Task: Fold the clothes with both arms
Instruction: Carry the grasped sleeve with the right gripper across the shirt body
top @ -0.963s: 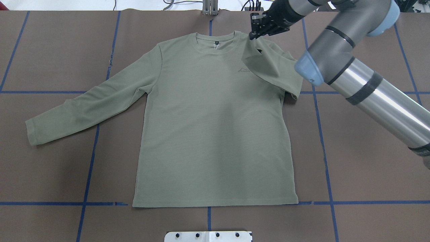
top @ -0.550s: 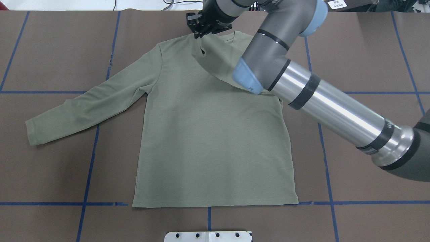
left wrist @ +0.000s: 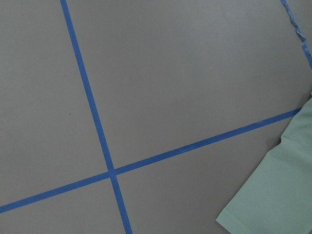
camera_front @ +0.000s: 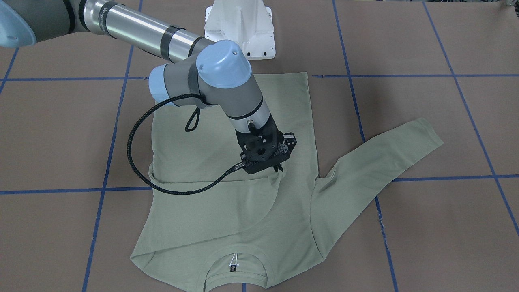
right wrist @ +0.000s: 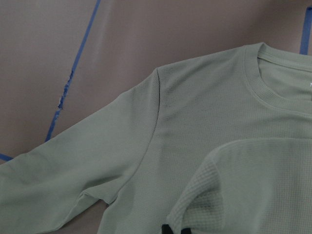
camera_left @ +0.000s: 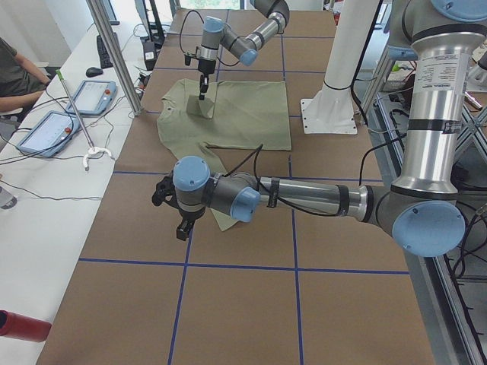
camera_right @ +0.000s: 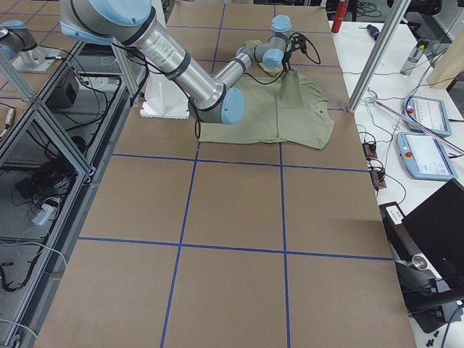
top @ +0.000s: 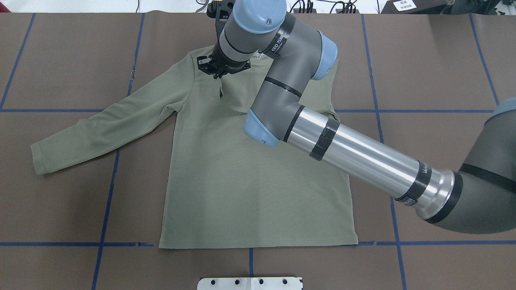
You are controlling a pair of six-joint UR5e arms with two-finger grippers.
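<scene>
Shirt [top: 250, 193] lies flat on the brown table [top: 435, 60], centre of the overhead frame, collar toward the top edge and hem just above the bottom tape line [top: 121, 244]. Outstretched sleeve [top: 100, 129] runs down to mid-left, cuff lying on the paper. Folded sleeve [camera_front: 211, 211] is drawn across the chest; in the front view it runs from the shoulder at lower left up to frame centre, where its end is raised off the body fabric. Right arm [top: 363, 161] comes in from the right edge of the overhead and bends up to the top centre. Right gripper [top: 219, 75] points down over the upper chest, jaws narrow and pinched on the end of the folded sleeve, which hangs just below them. In the right wrist view, black fingertips [right wrist: 166, 229] show at the bottom edge against that sleeve's weave. Neck label [camera_front: 232, 267] sits bottom centre of the front view, and the white pedestal [camera_front: 241, 28] is at top centre. Left arm [camera_left: 304, 198] reaches across mid-frame in the left side view. Left gripper [camera_left: 181, 226] hangs near the outstretched sleeve's cuff; can't tell if it is wide or narrow. Left wrist view shows only that cuff at lower right and a tape cross [left wrist: 111, 171].
</scene>
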